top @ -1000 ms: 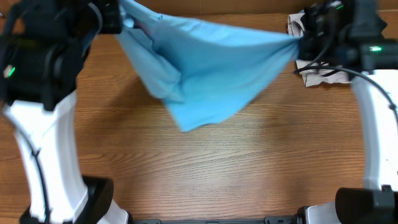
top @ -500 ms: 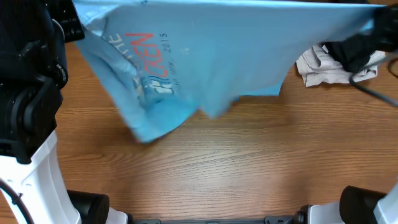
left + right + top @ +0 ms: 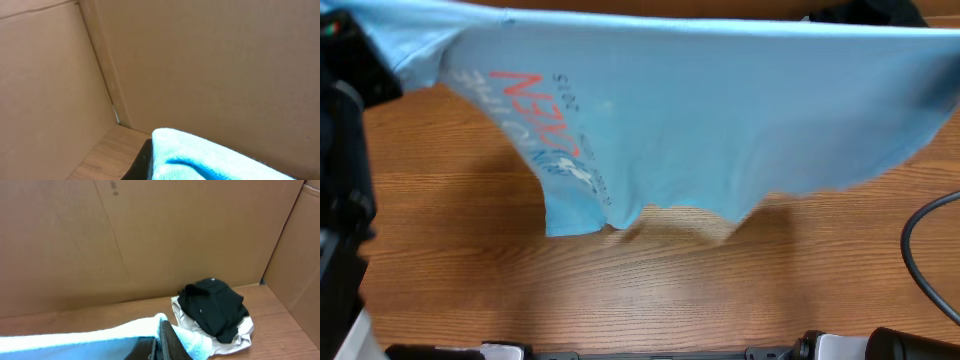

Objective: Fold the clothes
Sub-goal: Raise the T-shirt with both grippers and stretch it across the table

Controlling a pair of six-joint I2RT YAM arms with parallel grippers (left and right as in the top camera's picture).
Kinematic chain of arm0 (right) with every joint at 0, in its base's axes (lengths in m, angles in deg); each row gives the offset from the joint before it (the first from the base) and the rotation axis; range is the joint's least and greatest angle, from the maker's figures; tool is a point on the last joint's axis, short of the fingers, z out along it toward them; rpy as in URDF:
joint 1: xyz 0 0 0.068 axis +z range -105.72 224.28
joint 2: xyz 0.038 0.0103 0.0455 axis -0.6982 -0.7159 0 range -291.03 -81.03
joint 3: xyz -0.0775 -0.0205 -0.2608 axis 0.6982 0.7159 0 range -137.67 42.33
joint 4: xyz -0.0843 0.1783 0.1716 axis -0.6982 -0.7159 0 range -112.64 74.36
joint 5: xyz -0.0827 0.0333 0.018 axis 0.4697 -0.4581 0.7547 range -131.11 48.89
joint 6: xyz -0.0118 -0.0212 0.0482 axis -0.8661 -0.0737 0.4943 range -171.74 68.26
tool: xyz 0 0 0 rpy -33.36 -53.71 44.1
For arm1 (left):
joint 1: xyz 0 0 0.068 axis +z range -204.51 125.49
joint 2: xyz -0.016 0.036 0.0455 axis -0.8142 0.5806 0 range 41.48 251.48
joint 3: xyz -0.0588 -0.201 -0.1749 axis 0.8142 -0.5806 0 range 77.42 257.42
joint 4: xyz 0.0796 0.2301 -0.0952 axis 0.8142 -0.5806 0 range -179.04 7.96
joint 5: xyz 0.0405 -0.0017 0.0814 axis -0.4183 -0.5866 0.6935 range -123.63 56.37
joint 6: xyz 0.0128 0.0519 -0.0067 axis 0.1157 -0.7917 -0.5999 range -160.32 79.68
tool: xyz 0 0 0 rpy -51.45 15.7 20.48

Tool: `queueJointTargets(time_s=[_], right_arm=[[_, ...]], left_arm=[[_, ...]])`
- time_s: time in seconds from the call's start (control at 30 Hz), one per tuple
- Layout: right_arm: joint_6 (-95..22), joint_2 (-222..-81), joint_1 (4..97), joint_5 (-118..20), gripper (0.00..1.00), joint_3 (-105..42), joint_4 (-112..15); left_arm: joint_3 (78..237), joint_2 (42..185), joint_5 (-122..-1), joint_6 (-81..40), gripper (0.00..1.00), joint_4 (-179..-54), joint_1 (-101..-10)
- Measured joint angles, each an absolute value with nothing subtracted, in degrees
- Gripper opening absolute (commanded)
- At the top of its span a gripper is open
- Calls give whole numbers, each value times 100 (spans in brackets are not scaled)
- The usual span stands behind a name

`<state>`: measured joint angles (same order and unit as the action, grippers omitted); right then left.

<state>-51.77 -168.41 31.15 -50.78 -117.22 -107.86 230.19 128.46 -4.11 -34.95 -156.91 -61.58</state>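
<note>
- T-shirt (image 3: pixel 720 120) – light sky-blue, held up off the desk (image 3: pixel 620 290) and stretched wide across the top of the overhead view, top edge taut left to right
- Lower hem hangs ragged, lowest at left-centre; shadow on the wood under it; can't tell if hem touches the desk
- Lettering (image 3: pixel 525 95) on the shirt's left part: big red-pink caps, tilted and seemingly upside down, approx "NEN" – not sure; small digits beside it and white letters below too blurred to read
- Left end effector (image 3: pixel 150 165): clamped on a bunched shirt edge; fabric covers most of it, only a dark bit shows
- Right end effector (image 3: pixel 160 342): dark fingers together on blue fabric, cloth running off to the left
- Right wrist view: black garment (image 3: pixel 212 307) heaped on a beige garment (image 3: pixel 242 330), on the desk by the cardboard wall (image 3: pixel 150 240)
- Black cable (image 3: pixel 920 250) loops at right edge, overhead
</note>
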Motion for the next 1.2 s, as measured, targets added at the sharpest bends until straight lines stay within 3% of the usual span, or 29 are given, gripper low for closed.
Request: queueJointTargets(time_s=[0.2,0.4,0.67,0.97,1.2], right_arm=[[-5179,-17168,3115,-5196,4,-11696,-10828],[-5197,-17971,3188,-5351,4,-11641,-10467],[-5173,-19199,3636,-5500,4,-11584,-8852],[-5024,-19407,3708,-5463,4,-11595,-7001],[-4934,-19372,3706,-5452,4,-11584,-6522]], left_arm=[[23022,12973,-348,-3655,4,-15745,-6143],[23004,13967,-498,-3775,4,-15339,-5749],[22923,15194,-1449,-3775,4,-13625,-4991],[22956,15119,-2013,-3821,4,-11131,-4897],[23126,14883,-2365,-3889,4,-11418,-4774]])
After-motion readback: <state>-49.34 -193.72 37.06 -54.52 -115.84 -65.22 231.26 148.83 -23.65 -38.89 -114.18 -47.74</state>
